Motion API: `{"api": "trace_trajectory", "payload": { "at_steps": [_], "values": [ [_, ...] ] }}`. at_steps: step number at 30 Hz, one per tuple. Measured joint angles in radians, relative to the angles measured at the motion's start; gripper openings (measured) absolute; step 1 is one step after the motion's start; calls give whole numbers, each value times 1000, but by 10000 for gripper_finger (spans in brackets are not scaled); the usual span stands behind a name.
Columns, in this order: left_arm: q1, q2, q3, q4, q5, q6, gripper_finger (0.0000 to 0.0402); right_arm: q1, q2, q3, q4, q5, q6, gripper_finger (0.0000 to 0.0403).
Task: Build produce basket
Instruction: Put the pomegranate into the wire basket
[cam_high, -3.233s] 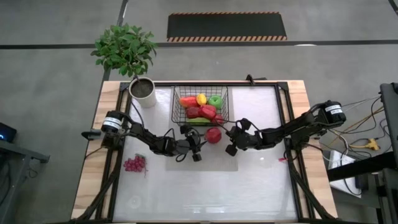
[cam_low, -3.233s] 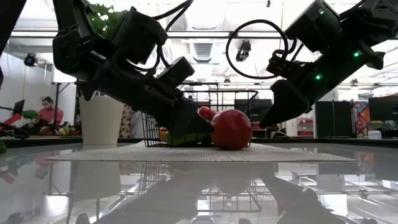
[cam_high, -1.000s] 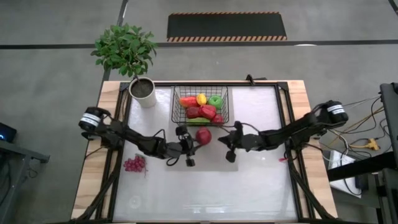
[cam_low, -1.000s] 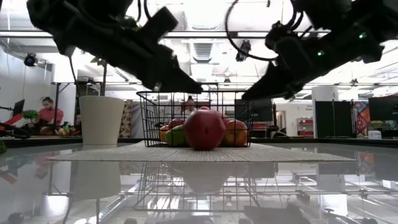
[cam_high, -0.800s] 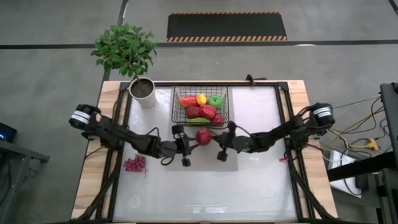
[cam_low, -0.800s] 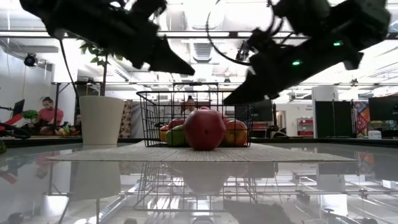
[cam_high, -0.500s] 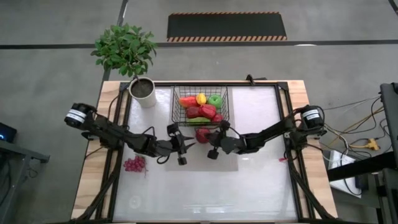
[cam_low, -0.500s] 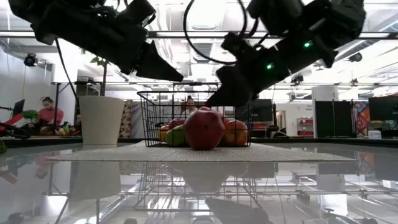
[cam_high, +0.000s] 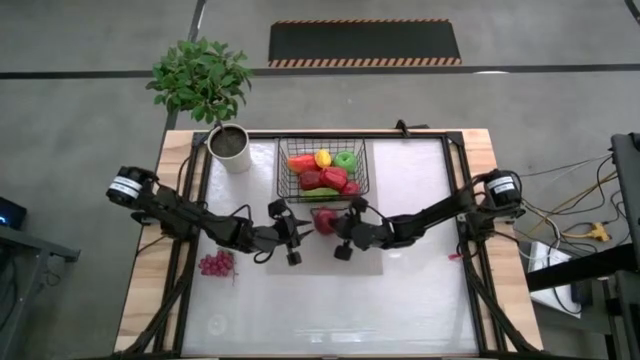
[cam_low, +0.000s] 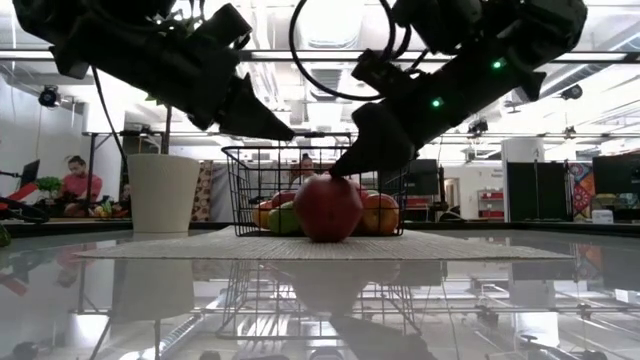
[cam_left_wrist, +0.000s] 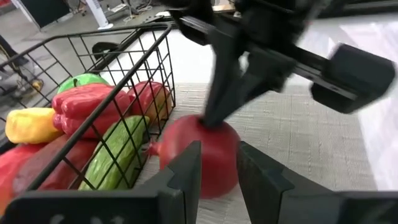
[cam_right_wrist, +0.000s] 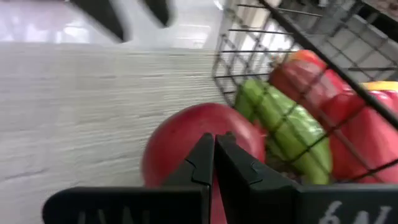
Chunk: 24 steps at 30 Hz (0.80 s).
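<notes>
A red pomegranate (cam_high: 322, 221) rests on its side on a grey mat (cam_high: 372, 262), just in front of the black wire basket's (cam_high: 281, 172) near wall. The basket holds red peppers (cam_left_wrist: 93, 101), a yellow pepper (cam_high: 323, 158), a green apple (cam_high: 346, 161) and a cucumber (cam_left_wrist: 115, 155). Purple grapes (cam_high: 216, 263) lie on the table at the left. My right gripper (cam_low: 343, 171) is shut, with its tip on the red pomegranate. My left gripper (cam_left_wrist: 219, 171) hangs open to the left of the pomegranate and higher than it, with nothing between its fingers. My right gripper has its shut fingertips (cam_left_wrist: 213, 117) on the top of the red pomegranate (cam_low: 338, 181), a little toward the table's right. The fingers come slanting down from the right. The pomegranate stays on the mat, against the basket's near wall.
A white pot (cam_high: 230, 148) with a green plant stands at the table's far left, beside the basket. The near half of the table (cam_high: 330, 310) is bare glossy top. In the low view a person (cam_low: 72, 180) sits far off in the room behind.
My right gripper, shut throughout, has gone toward the table's left and a little up, and its tip has come onto the pomegranate's top. My left gripper has drawn back toward the table's left, away from the pomegranate. The pomegranate has moved a little toward the table's left.
</notes>
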Motion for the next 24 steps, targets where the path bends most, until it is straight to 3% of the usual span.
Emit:
{"api": "trace_trajectory", "payload": {
  "at_steps": [9,24],
  "values": [
    [12,0,-2,25,-3,-76,84,49,8,-6,-54,-78,-18,8],
    [20,13,-27,32,-28,-126,96,82,-7,-5,-103,-59,2,8]
  ]
}}
